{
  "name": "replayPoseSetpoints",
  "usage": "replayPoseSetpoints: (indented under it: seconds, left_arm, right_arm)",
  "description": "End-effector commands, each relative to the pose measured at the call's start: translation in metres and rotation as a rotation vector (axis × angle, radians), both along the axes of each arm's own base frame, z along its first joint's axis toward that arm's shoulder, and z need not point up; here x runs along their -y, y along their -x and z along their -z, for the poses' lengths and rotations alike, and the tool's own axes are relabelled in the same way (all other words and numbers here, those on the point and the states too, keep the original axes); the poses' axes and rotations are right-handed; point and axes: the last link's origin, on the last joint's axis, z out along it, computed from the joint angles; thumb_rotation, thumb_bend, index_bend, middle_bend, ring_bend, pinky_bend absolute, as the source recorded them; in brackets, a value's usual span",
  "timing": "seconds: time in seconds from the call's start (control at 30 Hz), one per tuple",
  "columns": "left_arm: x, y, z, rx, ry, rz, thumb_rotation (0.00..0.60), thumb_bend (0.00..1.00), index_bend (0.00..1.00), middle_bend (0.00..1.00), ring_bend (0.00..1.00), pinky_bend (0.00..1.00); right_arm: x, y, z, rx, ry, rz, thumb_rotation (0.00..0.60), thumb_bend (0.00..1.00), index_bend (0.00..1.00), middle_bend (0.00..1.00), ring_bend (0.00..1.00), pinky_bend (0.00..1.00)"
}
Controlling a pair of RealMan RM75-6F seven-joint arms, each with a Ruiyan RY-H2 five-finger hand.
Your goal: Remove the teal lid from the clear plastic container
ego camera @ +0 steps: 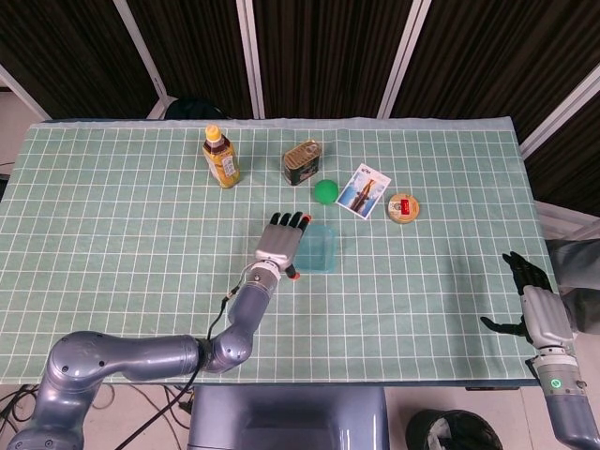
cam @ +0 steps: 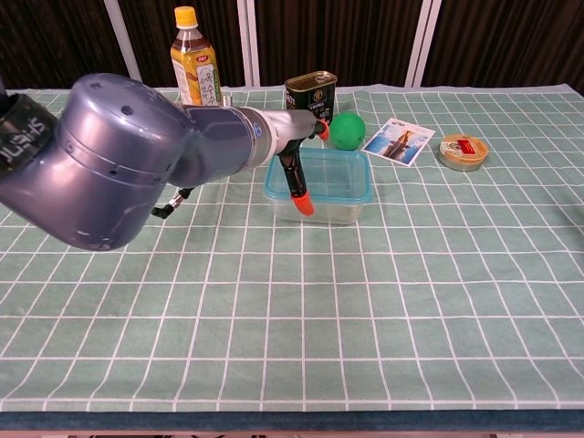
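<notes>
On the green-gridded worktop [ego camera: 112, 234], the left hand [ego camera: 279, 244], fingers spread, overhangs the teal lid's [ego camera: 319, 248] left edge; the right hand [ego camera: 536, 309], also spread, lies well apart.

The left robot hand [ego camera: 281, 242] covers the left part of the teal lid [ego camera: 320, 248] in the head view, so whether its fingers touch the lid can't be told. From the chest camera, the left arm [cam: 137, 155] fills the left side and hides the bottle's [cam: 195, 55] base. The right robot hand [ego camera: 536, 305] sits at the right edge, its arm cut off. Print on the tin [ego camera: 302, 161] and card [ego camera: 363, 190] is too small to read.
</notes>
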Motion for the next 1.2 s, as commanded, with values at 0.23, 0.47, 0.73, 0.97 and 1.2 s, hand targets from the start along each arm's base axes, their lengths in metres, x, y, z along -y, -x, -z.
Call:
replayPoseSetpoints:
  seconds: [0.23, 0.47, 0.73, 0.97, 1.2]
  left_arm:
    - [-0.004, -0.004, 0.012, -0.042, 0.001, 0.009, 0.6, 0.0, 0.0, 0.0, 0.01, 0.07]
    - [-0.004, -0.003, 0.014, -0.048, -0.011, 0.012, 0.6, 0.03, 0.01, 0.16, 0.18, 0.31]
    - [0.004, 0.015, 0.002, -0.029, -0.015, 0.061, 0.6, 0.04, 0.04, 0.19, 0.2, 0.35]
    - [0.019, 0.049, -0.027, -0.029, 0.002, 0.148, 0.6, 0.04, 0.04, 0.19, 0.2, 0.35]
    - [0.026, 0.075, -0.048, 0.011, 0.056, 0.213, 0.6, 0.04, 0.04, 0.19, 0.19, 0.35]
  right_arm:
    - [0.0, 0.0, 0.0, 0.005, -0.003, 0.005, 0.6, 0.16, 0.0, 0.0, 0.0, 0.0]
    - [-0.001, 0.0, -0.001, 0.004, -0.003, 0.005, 0.6, 0.16, 0.0, 0.0, 0.0, 0.0]
    - [0.0, 0.002, -0.001, -0.001, 0.001, 0.016, 0.6, 0.16, 0.0, 0.0, 0.0, 0.0]
    - [0.0, 0.0, -0.001, -0.023, -0.003, 0.001, 0.6, 0.16, 0.0, 0.0, 0.0, 0.0]
    - [0.0, -0.004, 0.001, -0.052, -0.016, -0.02, 0.6, 0.16, 0.0, 0.0, 0.0, 0.0]
